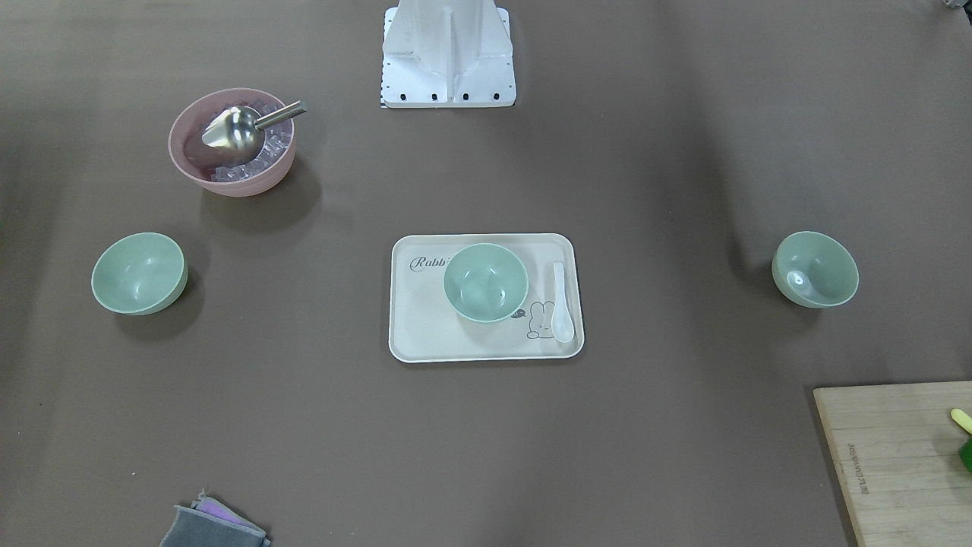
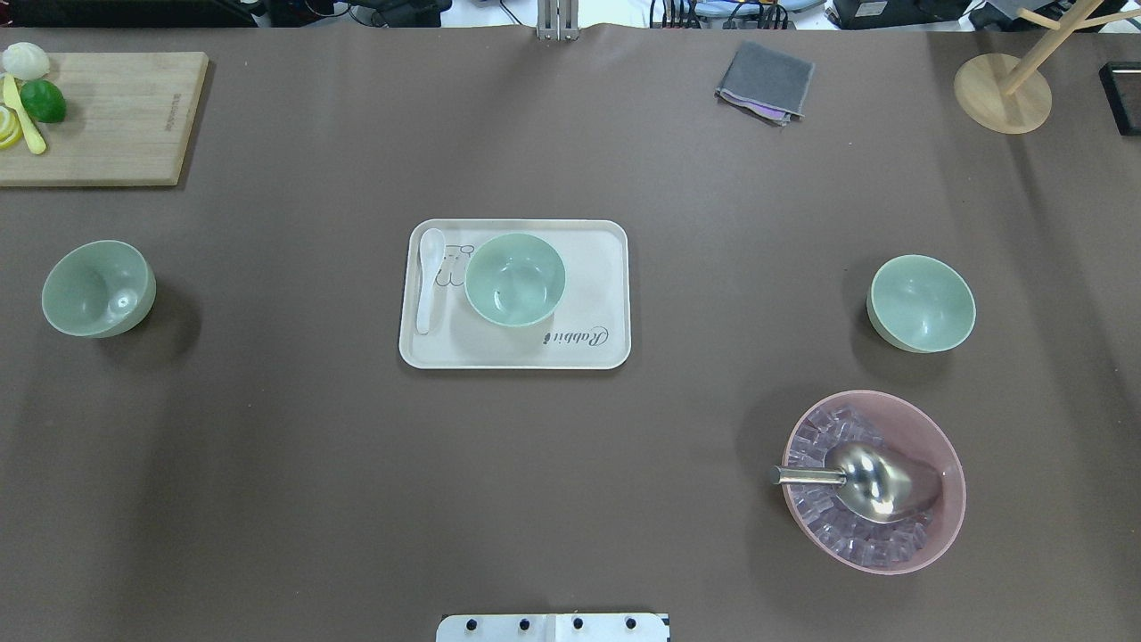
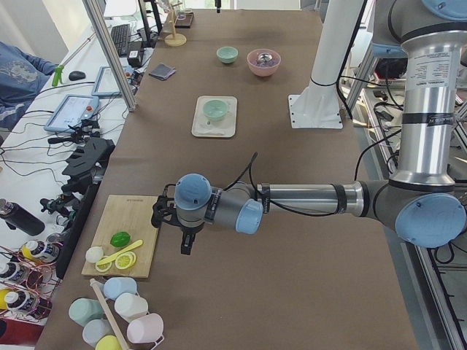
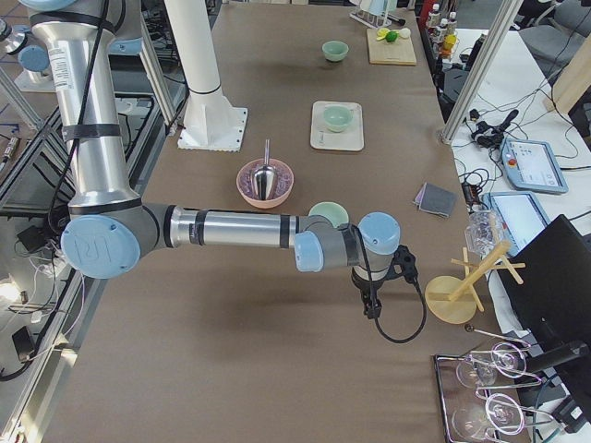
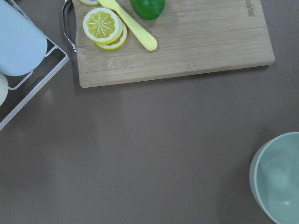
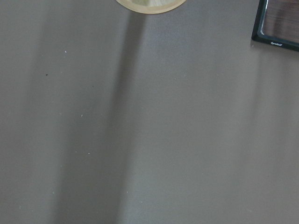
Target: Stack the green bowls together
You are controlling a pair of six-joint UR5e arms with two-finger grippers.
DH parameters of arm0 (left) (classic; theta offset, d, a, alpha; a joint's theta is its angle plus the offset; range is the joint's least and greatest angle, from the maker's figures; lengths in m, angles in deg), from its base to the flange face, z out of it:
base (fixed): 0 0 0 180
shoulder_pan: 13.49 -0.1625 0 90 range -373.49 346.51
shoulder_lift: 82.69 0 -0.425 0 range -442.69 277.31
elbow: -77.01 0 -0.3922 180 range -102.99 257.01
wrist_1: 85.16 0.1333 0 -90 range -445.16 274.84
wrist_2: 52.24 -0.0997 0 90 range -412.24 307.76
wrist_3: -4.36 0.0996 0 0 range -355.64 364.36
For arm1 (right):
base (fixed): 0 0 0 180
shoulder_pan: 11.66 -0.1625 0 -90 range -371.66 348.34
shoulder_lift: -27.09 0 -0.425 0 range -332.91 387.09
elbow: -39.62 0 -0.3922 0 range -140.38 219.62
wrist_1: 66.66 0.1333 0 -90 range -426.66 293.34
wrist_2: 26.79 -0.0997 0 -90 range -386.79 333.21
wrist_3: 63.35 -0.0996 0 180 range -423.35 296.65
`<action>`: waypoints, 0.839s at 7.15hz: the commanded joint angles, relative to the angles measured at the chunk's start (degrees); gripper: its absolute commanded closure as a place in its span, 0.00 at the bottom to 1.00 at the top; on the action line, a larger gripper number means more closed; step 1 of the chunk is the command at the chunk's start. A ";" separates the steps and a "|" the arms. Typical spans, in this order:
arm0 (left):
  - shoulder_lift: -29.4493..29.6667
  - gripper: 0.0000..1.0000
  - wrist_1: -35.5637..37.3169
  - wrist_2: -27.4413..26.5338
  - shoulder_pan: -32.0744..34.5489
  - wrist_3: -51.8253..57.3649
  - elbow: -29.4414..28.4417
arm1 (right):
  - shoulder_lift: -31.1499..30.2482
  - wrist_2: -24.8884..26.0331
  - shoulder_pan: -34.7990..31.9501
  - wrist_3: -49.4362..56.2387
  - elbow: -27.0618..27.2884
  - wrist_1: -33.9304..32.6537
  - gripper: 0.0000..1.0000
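Three pale green bowls stand apart and upright. One (image 2: 515, 279) sits on a cream tray (image 2: 588, 343) at the middle. One (image 2: 98, 288) is at the table's left, also at the lower right of the left wrist view (image 5: 280, 186). One (image 2: 921, 303) is at the right, partly behind the near arm in the exterior right view (image 4: 328, 214). My left gripper (image 3: 162, 213) hangs high near the cutting board. My right gripper (image 4: 404, 266) hangs high past the right bowl. Both show only in side views, so I cannot tell if they are open or shut.
A pink bowl (image 2: 874, 481) with ice cubes and a metal scoop stands near the right green bowl. A white spoon (image 2: 429, 278) lies on the tray. A cutting board (image 2: 116, 125) with lime and lemon, a grey cloth (image 2: 765, 82) and a wooden stand (image 2: 1003, 94) line the far edge.
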 commanded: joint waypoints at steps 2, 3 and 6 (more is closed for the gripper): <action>-2.87 0.01 5.64 1.06 1.33 0.62 4.30 | -0.34 0.31 -0.02 -0.18 0.31 0.58 0.00; -4.36 0.01 1.80 0.97 1.33 0.62 4.65 | -0.96 1.10 -0.11 -0.01 0.49 0.85 0.00; -4.55 0.02 -0.26 0.97 0.89 0.01 3.86 | -2.19 1.19 -0.02 -0.79 0.23 6.96 0.00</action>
